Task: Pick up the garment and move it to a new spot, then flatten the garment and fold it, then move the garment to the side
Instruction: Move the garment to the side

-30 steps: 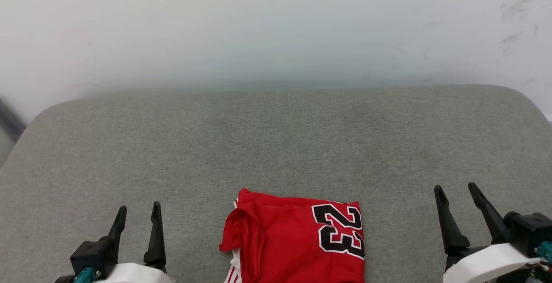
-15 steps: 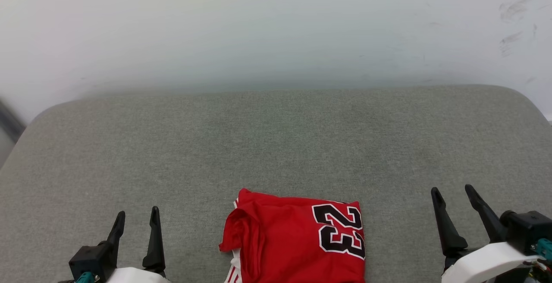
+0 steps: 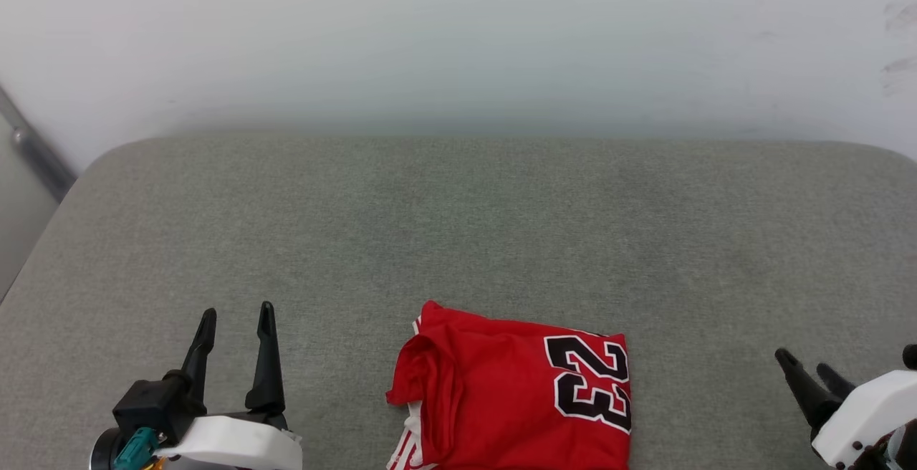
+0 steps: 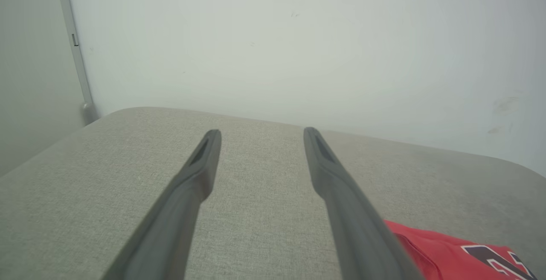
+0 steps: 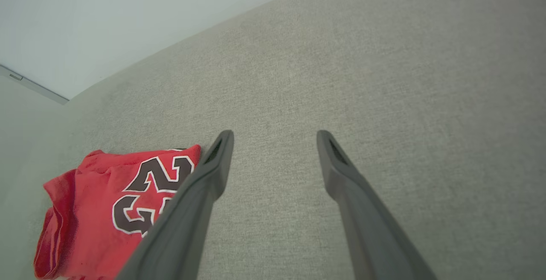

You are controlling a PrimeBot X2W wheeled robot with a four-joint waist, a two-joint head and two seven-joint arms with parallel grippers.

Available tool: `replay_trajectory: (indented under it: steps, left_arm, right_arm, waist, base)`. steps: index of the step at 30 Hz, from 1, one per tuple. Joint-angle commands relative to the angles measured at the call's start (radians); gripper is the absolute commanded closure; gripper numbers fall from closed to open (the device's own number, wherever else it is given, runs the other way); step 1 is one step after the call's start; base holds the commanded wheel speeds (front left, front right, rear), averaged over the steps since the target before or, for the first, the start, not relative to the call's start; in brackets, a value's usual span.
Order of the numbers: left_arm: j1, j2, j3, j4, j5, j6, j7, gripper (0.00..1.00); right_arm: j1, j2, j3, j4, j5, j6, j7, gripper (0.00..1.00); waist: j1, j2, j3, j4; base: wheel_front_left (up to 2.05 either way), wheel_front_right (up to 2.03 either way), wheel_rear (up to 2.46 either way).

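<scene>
L gripper (image 3: 237,310) & R gripper (image 3: 802,361) both spread, empty, touching nothing, flanking folded garment (image 3: 516,398) at cushion (image 3: 458,226) near-centre edge, numerals sideways; long axis cropped, can't tell.

The jersey (image 3: 512,391) lies on the cushion (image 3: 458,226). The left gripper (image 3: 238,309) is left of the jersey, the right gripper (image 3: 802,362) right of it.

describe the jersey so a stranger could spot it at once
A wide grey cushion sits against a pale wall. At its near edge lies a folded jersey. It alone is bright red, with a black 23 outlined in white.
</scene>
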Motion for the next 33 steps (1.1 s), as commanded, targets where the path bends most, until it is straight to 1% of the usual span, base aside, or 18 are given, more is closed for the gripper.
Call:
replay_trajectory:
  steps: [1, 2, 3, 4, 6, 8, 10, 14, 16, 21, 23, 25, 26, 30, 33]
  left_arm:
    - [-0.012, -0.004, 0.003, -0.004, 0.007, -0.007, -0.002, 0.00]
    - [-0.015, -0.009, 0.005, -0.005, 0.011, -0.013, -0.002, 0.00]
    - [-0.018, -0.013, 0.007, -0.004, 0.016, -0.019, -0.002, 0.00]
    - [-0.022, -0.017, 0.009, -0.003, 0.019, -0.026, -0.002, 0.00]
    - [-0.034, -0.025, 0.010, -0.001, 0.027, -0.039, -0.002, 0.00]
    - [-0.049, -0.031, 0.013, 0.004, 0.035, -0.054, -0.002, 0.00]
    - [-0.063, -0.041, 0.016, 0.011, 0.043, -0.067, -0.002, 0.00]
    - [-0.089, -0.058, 0.017, 0.023, 0.059, -0.088, -0.002, 0.00]
    - [-0.102, -0.065, 0.018, 0.031, 0.065, -0.100, -0.002, 0.00]
    - [-0.118, -0.075, 0.035, 0.053, 0.079, -0.123, -0.002, 0.00]
    - [-0.120, -0.081, 0.041, 0.058, 0.085, -0.130, -0.002, 0.00]
    - [-0.121, -0.086, 0.046, 0.063, 0.090, -0.134, -0.002, 0.00]
    - [-0.120, -0.088, 0.049, 0.065, 0.094, -0.136, -0.002, 0.00]
    - [-0.105, -0.097, 0.056, 0.074, 0.106, -0.142, -0.002, 0.00]
    - [-0.092, -0.099, 0.059, 0.078, 0.116, -0.148, -0.002, 0.00]
  right_arm:
    - [-0.013, -0.002, -0.006, 0.019, 0.020, 0.000, 0.035, 0.00]
    - [-0.021, -0.004, -0.019, 0.045, 0.047, 0.000, 0.090, 0.00]
    - [-0.037, 0.010, -0.046, 0.075, 0.089, 0.000, 0.147, 0.00]
    - [-0.042, 0.009, -0.059, 0.100, 0.099, 0.000, 0.204, 0.00]
    - [-0.068, 0.035, -0.097, 0.146, 0.149, 0.000, 0.303, 0.00]
    - [-0.091, 0.055, -0.105, 0.173, 0.174, 0.000, 0.371, 0.00]
    - [-0.112, 0.075, -0.104, 0.207, 0.224, 0.000, 0.423, 0.00]
    - [-0.154, 0.092, -0.067, 0.267, 0.310, 0.000, 0.449, 0.00]
    - [-0.164, 0.097, -0.029, 0.303, 0.343, 0.000, 0.457, 0.00]
    - [-0.178, 0.099, 0.065, 0.373, 0.444, -0.001, 0.439, 0.00]
    - [-0.182, 0.100, 0.095, 0.390, 0.451, -0.001, 0.424, 0.00]
    - [-0.187, 0.100, 0.119, 0.398, 0.451, -0.001, 0.406, 0.89]
    - [-0.191, 0.100, 0.128, 0.396, 0.449, -0.001, 0.398, 1.00]
    - [-0.205, 0.066, 0.166, 0.367, 0.431, -0.001, 0.349, 1.00]
    - [-0.207, 0.031, 0.220, 0.342, 0.380, -0.001, 0.311, 1.00]
  waist:
    - [0.0000, 0.0000, 0.009, 0.014]
    - [0.0000, 0.0000, 0.013, 0.023]
    - [0.0000, 0.0000, 0.016, 0.031]
    - [0.0000, 0.0000, 0.020, 0.039]
    - [0.0000, 0.0000, 0.035, 0.057]
    - [0.0000, 0.0000, 0.054, 0.075]
    - [0.0000, 0.0000, 0.076, 0.090]
    - [0.0000, 0.0000, 0.114, 0.116]
    - [0.0000, 0.0000, 0.127, 0.127]
    - [0.0000, 0.0000, 0.137, 0.142]
    - [0.0000, 0.0000, 0.137, 0.144]
    - [0.0000, 0.0000, 0.135, 0.144]
    - [0.0000, 0.0000, 0.132, 0.143]
    - [0.0000, 0.0000, 0.106, 0.128]
    - [0.0000, 0.0000, 0.081, 0.106]
  base:
    - [0.00, 0.00, 0.00]
    - [0.00, 0.00, 0.00]
    - [0.00, 0.00, 0.00]
    - [0.00, 0.00, 0.00]
    - [0.00, 0.00, 0.00]
    - [0.00, 0.00, 0.00]
    - [0.00, 0.00, 0.00]
    - [0.00, 0.00, 0.00]
    - [0.00, 0.00, 0.00]
    - [0.00, 0.00, 0.00]
    - [0.00, 0.00, 0.00]
    - [0.00, 0.00, 0.00]
    - [0.00, 0.00, 0.00]
    - [0.00, 0.00, 0.00]
    - [0.00, 0.00, 0.00]
